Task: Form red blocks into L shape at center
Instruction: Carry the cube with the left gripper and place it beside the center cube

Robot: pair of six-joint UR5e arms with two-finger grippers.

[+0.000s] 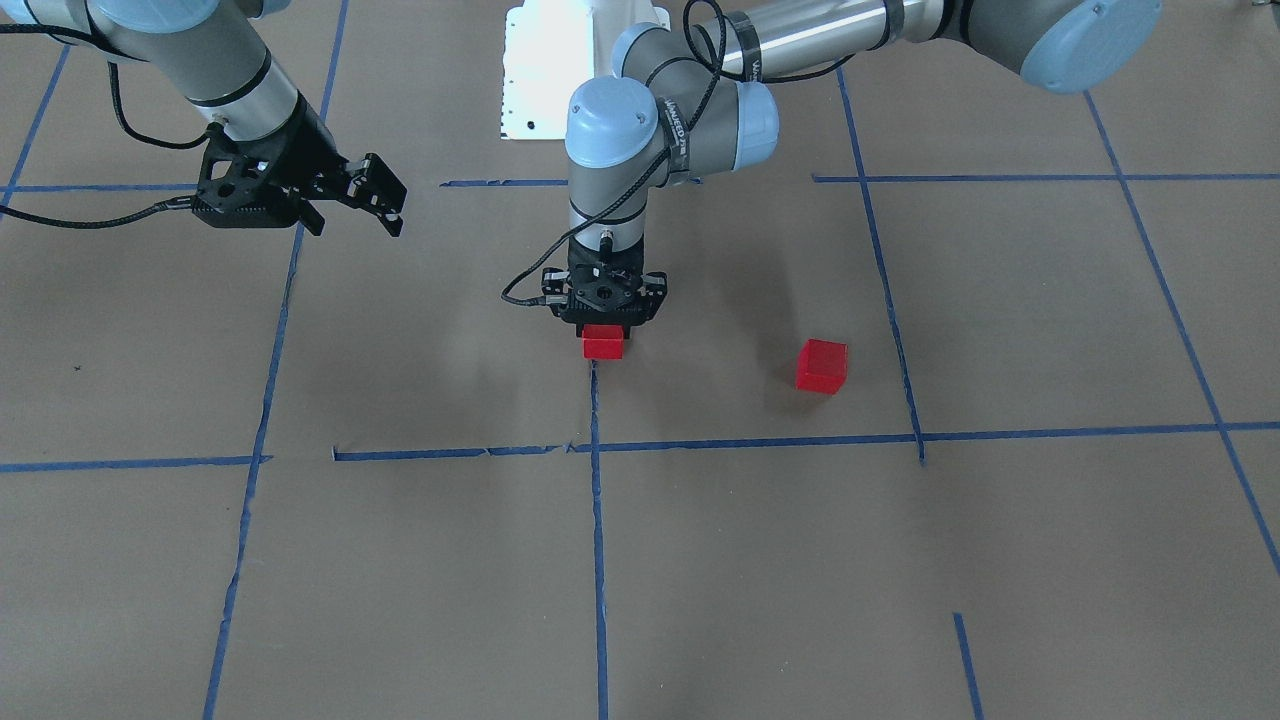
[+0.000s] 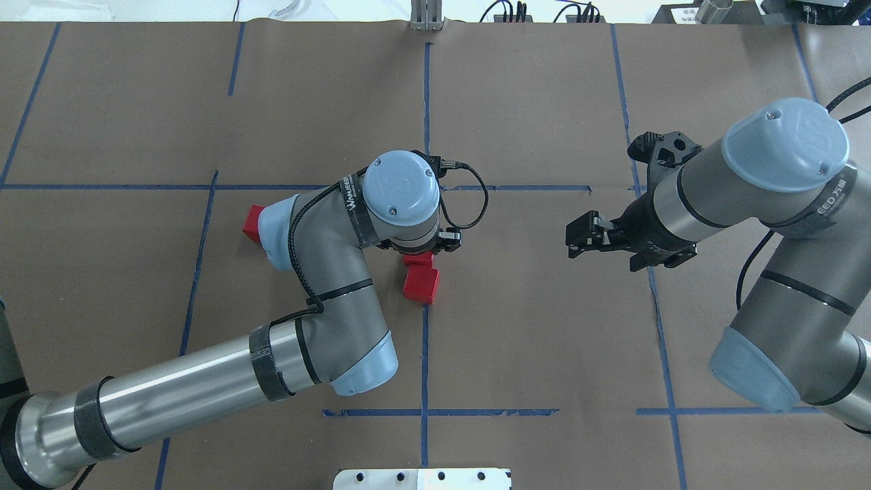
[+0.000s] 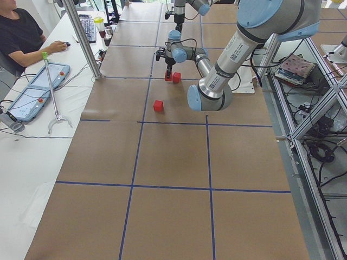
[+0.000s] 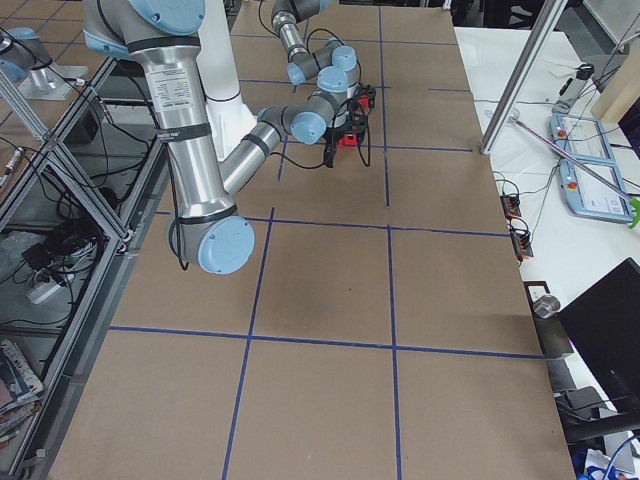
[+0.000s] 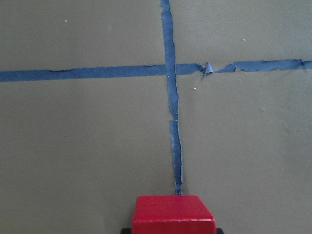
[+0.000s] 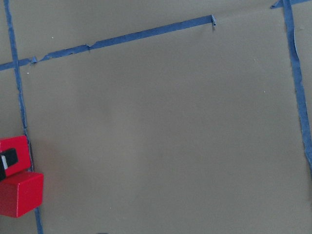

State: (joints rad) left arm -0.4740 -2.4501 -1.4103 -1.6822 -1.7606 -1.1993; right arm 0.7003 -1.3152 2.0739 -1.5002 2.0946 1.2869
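Three red blocks are in view. My left gripper (image 2: pixel 422 250) points straight down at the center (image 2: pixel 424 340) and is shut on one red block (image 2: pixel 417 259), which is held just above the paper over the middle tape line (image 1: pixel 597 420). This block also shows in the front view (image 1: pixel 603 343) and low in the left wrist view (image 5: pixel 173 214). A second red block (image 2: pixel 422 284) sits touching it on the robot's side, and both show in the right wrist view (image 6: pixel 19 194). The third red block (image 1: pixel 822 365) lies apart, on the left arm's side. My right gripper (image 2: pixel 576 239) is open and empty, hovering well to the right.
The left arm's wrist (image 2: pixel 354 320) hangs over the paper near the center and partly hides the third block (image 2: pixel 252 223). The white base plate (image 2: pixel 422 478) is at the table's near edge. An operator (image 3: pixel 21 32) sits at a side desk.
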